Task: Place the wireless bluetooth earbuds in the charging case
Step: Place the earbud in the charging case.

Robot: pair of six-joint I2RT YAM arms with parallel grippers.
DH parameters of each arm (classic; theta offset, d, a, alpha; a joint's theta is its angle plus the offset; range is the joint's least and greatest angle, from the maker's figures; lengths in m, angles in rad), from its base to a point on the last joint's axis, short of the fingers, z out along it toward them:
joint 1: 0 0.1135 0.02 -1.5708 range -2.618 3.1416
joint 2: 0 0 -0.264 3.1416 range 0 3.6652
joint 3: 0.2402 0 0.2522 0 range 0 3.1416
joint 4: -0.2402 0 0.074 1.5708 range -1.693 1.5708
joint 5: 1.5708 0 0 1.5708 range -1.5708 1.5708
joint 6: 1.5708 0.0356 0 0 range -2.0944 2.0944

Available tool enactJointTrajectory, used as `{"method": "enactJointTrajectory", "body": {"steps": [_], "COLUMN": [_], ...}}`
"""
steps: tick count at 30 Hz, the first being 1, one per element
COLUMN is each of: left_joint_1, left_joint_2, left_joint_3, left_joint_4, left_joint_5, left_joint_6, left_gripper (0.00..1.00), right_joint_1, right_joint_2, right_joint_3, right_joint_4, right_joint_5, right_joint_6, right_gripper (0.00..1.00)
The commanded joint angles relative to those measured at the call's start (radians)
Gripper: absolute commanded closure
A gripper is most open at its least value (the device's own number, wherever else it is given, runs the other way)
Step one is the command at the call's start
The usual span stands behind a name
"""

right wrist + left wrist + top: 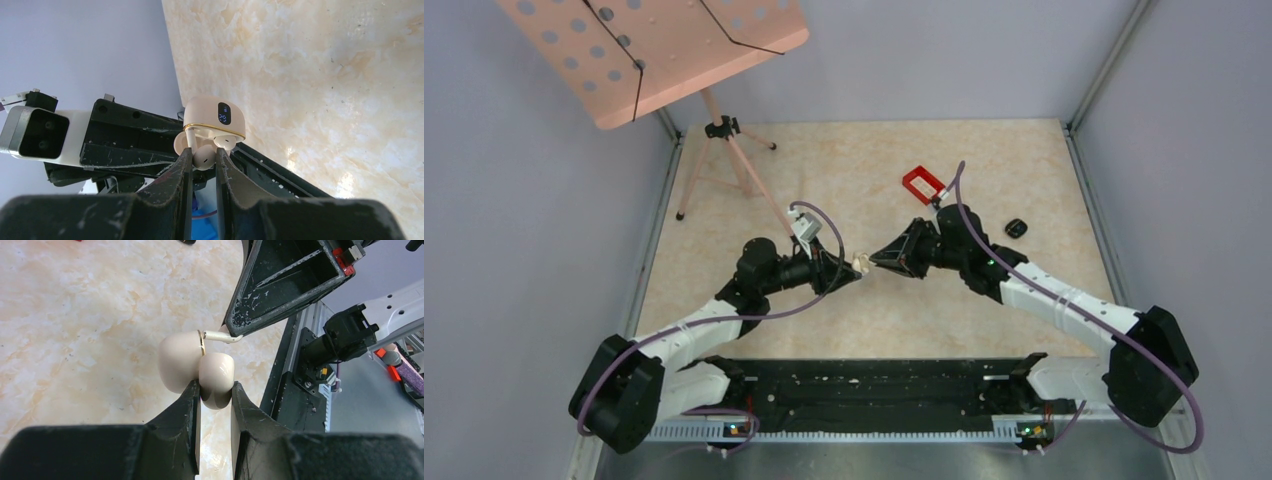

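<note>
Our left jaws are clenched on one half of the open cream charging case [177,362], held between the two arms. Our right jaws pinch a cream earbud [202,156] at the case's mouth, seemingly touching it. On the surface [824,160], a small black object [1016,228] lies near the red tray [922,184].

White shells and black joints make up the left arm [694,330], lower left of the top view, and the right arm [1064,300], lower right. Purple cables [1195,405] trail each. Black fingers [175,185] carry pale scuffs.
</note>
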Motion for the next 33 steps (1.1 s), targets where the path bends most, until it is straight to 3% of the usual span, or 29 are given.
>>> {"method": "enactJointTrajectory", "body": {"steps": [1, 33], "left_joint_1": [-0.011, -0.011], "left_joint_2": [-0.027, -0.025], "left_joint_3": [0.023, 0.044], "left_joint_4": [0.023, -0.037], "left_joint_5": [-0.006, -0.063], "left_joint_6": [0.02, 0.037], "left_gripper": [1.0, 1.0], "right_joint_1": [-0.013, 0.008], "right_joint_2": [0.013, 0.009], "right_joint_3": [0.016, -0.038], "right_joint_4": [0.049, 0.078], "right_joint_5": [-0.004, -0.005], "right_joint_6": [0.008, 0.025], "right_gripper": [1.0, 1.0]}}
